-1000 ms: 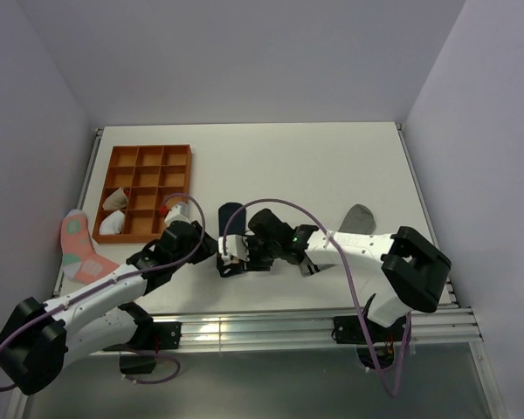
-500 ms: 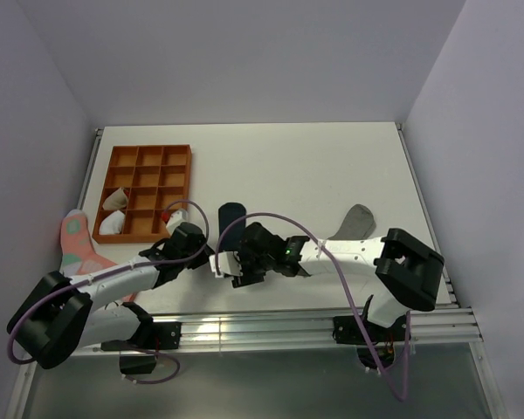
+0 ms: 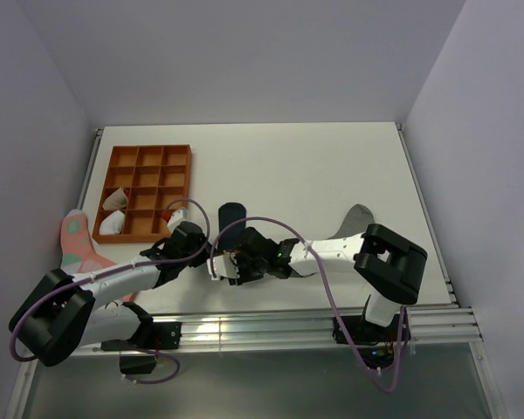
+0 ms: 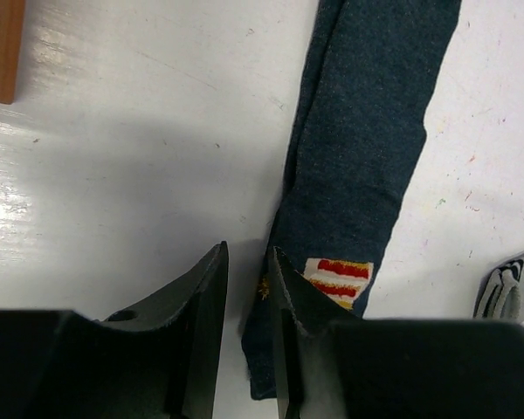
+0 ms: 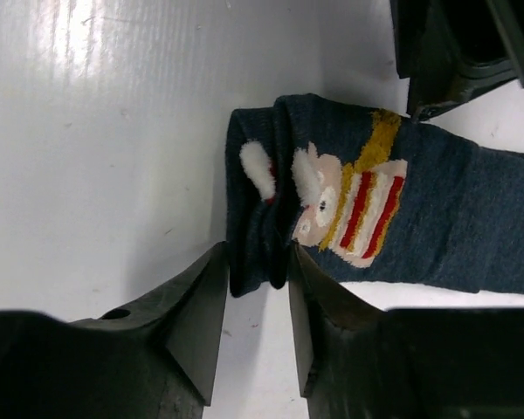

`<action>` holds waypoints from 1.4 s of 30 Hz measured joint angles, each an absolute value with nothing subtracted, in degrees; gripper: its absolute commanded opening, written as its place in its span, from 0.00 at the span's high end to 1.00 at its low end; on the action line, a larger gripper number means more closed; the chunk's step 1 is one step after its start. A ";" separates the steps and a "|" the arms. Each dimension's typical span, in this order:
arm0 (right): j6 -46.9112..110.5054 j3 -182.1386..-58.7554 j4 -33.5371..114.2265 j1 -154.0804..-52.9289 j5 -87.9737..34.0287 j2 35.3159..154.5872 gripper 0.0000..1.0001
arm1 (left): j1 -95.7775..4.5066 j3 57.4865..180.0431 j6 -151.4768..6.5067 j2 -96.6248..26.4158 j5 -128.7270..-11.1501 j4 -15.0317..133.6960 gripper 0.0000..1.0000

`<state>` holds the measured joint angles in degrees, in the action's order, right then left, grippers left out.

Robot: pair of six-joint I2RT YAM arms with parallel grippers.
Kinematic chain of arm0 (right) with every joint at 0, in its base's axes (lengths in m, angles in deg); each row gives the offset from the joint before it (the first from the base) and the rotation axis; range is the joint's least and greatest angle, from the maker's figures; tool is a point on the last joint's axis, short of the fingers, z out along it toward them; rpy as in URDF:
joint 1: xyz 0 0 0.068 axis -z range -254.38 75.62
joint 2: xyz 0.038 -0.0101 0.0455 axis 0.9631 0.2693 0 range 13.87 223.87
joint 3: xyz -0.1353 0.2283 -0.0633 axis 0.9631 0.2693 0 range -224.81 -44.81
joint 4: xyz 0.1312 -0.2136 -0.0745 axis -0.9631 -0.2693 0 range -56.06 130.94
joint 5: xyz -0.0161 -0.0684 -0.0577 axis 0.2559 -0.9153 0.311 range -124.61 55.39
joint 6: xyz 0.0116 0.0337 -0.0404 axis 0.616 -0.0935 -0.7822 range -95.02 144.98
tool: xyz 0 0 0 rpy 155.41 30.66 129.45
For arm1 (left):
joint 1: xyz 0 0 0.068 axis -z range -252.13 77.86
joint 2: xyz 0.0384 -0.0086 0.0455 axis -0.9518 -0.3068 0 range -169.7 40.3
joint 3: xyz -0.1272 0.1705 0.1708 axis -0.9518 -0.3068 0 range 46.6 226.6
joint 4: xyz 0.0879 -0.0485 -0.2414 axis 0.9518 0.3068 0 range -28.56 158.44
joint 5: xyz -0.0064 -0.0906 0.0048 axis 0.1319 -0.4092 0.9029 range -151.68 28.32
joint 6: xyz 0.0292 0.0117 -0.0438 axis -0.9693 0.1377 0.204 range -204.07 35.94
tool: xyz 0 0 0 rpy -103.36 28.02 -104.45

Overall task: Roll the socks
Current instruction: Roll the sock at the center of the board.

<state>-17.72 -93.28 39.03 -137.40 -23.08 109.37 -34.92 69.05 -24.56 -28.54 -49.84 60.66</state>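
Observation:
The dark navy sock [image 3: 232, 215] lies lengthwise on the white table, and its near end carries a red-and-white patch [image 4: 336, 279]. My right gripper [image 5: 256, 266] is closing on that folded near end [image 5: 258, 236], which bunches between both fingers. My left gripper [image 4: 249, 262] hovers low over the sock's left edge beside the patch. Its jaws stand a narrow gap apart, with table showing between the tips. The two grippers nearly touch. The grey sock [image 3: 356, 218] lies flat to the right, and its dark-striped cuff [image 4: 506, 292] peeks in.
An orange compartment tray [image 3: 146, 157] stands at the back left with pale rolled bundles [image 3: 113, 214] in its near cells. A pink sock [image 3: 77, 243] lies by the left table edge. Cables arc over both arms.
My right gripper slid left onto the navy sock's near end and narrowed its jaws on the fold. The left arm dropped beside it and closed a little.

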 measured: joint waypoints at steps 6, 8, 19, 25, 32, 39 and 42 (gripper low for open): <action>-15.77 -93.67 40.32 -137.16 -23.50 110.49 0.74 | -34.92 67.74 -24.78 -28.45 -50.34 59.48 0.69; -14.81 -94.48 39.53 -136.62 -22.52 110.93 0.76 | -34.92 67.35 -24.87 -28.12 -50.45 59.00 0.69; -8.78 -113.35 21.32 -124.55 -5.18 116.92 0.81 | -34.99 64.42 -25.19 -21.89 -50.87 56.94 0.67; -7.86 -122.85 8.58 -121.60 2.77 125.29 0.81 | -34.99 63.81 -26.15 -18.81 -50.80 56.57 0.67; -7.44 -129.58 -5.47 -119.37 11.43 134.38 0.81 | -34.88 62.21 -27.73 -15.03 -50.87 54.58 0.68; -7.20 -132.25 -13.69 -115.72 16.85 138.77 0.82 | -31.14 57.62 -30.94 -13.24 -50.13 46.98 0.65; -6.79 -132.25 -14.65 -114.67 17.81 138.84 0.82 | -28.85 54.98 -32.80 -12.91 -49.78 42.23 0.64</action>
<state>-6.79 -132.25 -14.65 -114.67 17.81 138.84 -28.85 54.98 -32.80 -12.91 -49.78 42.23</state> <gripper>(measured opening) 0.187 0.351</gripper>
